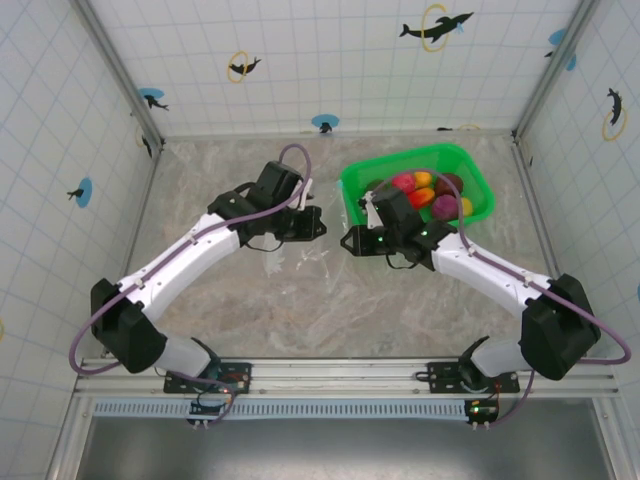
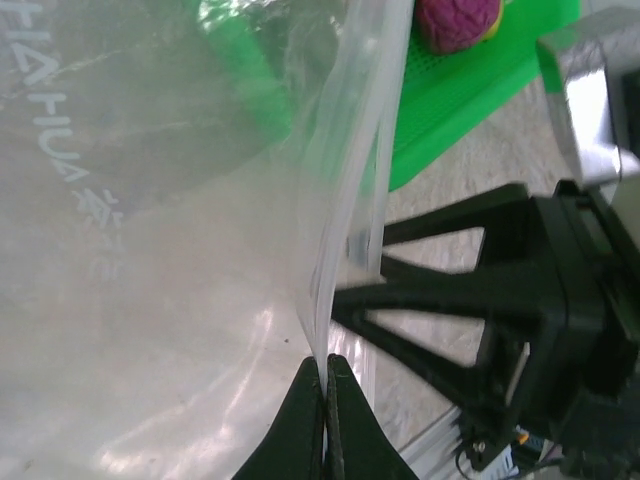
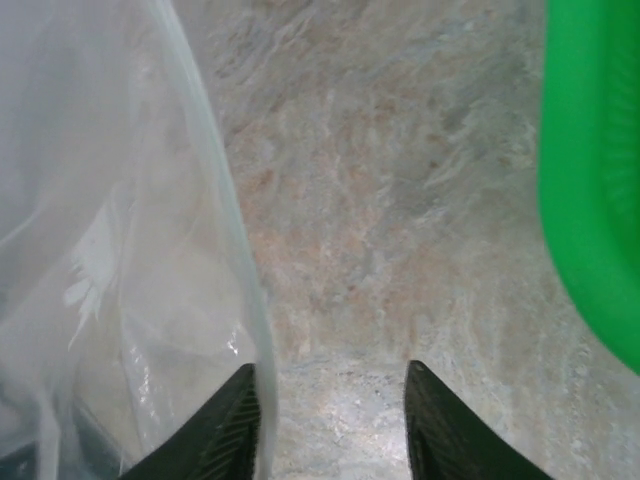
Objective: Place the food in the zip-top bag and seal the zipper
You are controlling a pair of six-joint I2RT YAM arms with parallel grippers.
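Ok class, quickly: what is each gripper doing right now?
Left gripper: closed, pinching the edge of the zip-top bag.
Right gripper: open, holding nothing.

Food (image 1: pixel 425 190) in basket (image 1: pixel 348 192), back right of surface (image 1: pixel 300 320); zip-top bag (image 2: pixel 150 260) just left of basket, slightly nearer front.

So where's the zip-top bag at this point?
The zip-top bag is mid-table in the top view, between the two arms' jaws and left of the green basket; the left jaws are shut on its edge, the right jaws open beside it.
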